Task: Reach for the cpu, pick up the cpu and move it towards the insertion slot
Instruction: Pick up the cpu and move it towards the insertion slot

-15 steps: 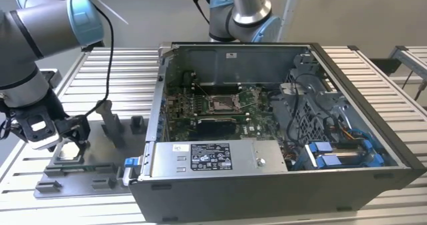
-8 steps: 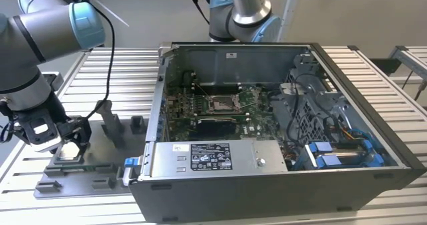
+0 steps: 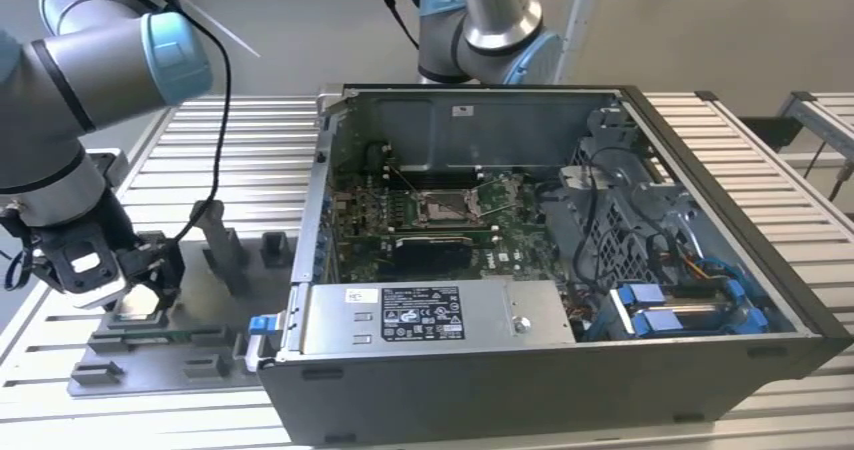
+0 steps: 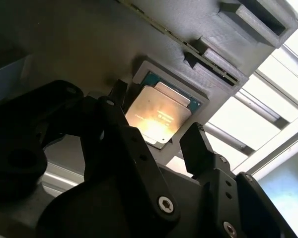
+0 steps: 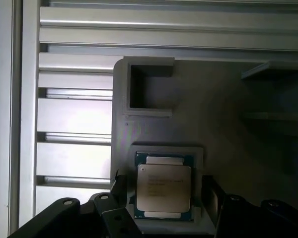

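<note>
Found pincer [image 4: 156, 111] open, its fingers [image 4: 199, 148] flanking the cpu [image 5: 164, 191] on two sides, contact not discernible. Noted cpu seated flat in grey fixture [image 5: 213, 124] recess on bench [image 3: 240, 140], well apart from insertion slot [image 3: 441, 207] inside open computer case [image 3: 534, 400]

The cpu [image 5: 164, 191] has a silvery-white face with a thin green border, and it glows warm amber in the second wrist view. The fixture [image 5: 213, 124] under it is matte grey. The hand [image 3: 131, 292] is black. The arm [image 3: 80, 80] is grey with pale blue joint caps. The table [image 3: 240, 140] is silver-white, striped with parallel ribs. The computer case [image 3: 534, 390] is dark grey. Inside the computer case the board [image 3: 350, 235] is green and the insertion slot [image 3: 441, 207] is silver-framed with a dull brown centre. The power supply [image 3: 427, 315] is silver with a black-and-white label, and the clips [image 3: 654, 315] are bright blue.
</note>
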